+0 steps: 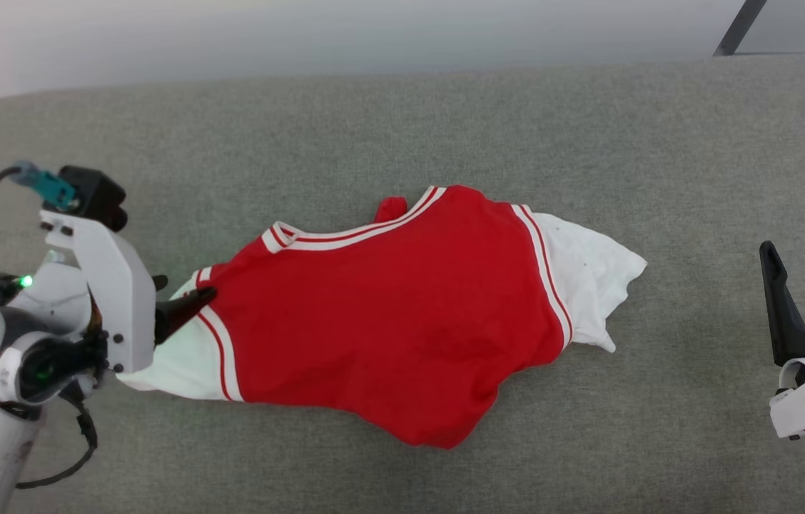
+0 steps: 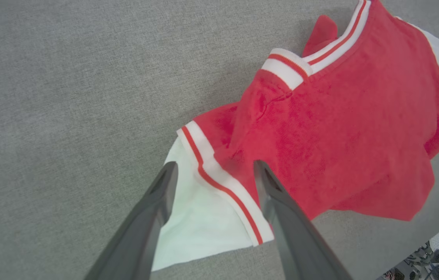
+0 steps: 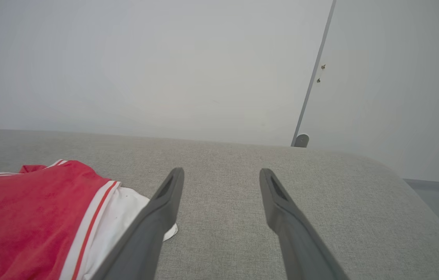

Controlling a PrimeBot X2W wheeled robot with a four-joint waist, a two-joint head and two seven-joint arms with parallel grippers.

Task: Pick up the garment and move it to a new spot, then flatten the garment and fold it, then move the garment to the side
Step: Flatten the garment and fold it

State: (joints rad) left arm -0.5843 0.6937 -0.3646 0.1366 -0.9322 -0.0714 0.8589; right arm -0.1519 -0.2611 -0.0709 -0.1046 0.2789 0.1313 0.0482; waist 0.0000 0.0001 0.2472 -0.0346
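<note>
While our left claw (image 2: 212,169) hangs apart over the shirt (image 1: 388,307) at nine o'clock, right claw (image 1: 801,244) apart at three o'clock, we judge pickup pending: lower, then pinch.

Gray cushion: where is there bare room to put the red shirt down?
Bare: the wide strip of gray cushion beyond the garment, and the patch between its right white sleeve and the right tool. Crowded: the left end, where the open left tool hangs over the other sleeve.
</note>
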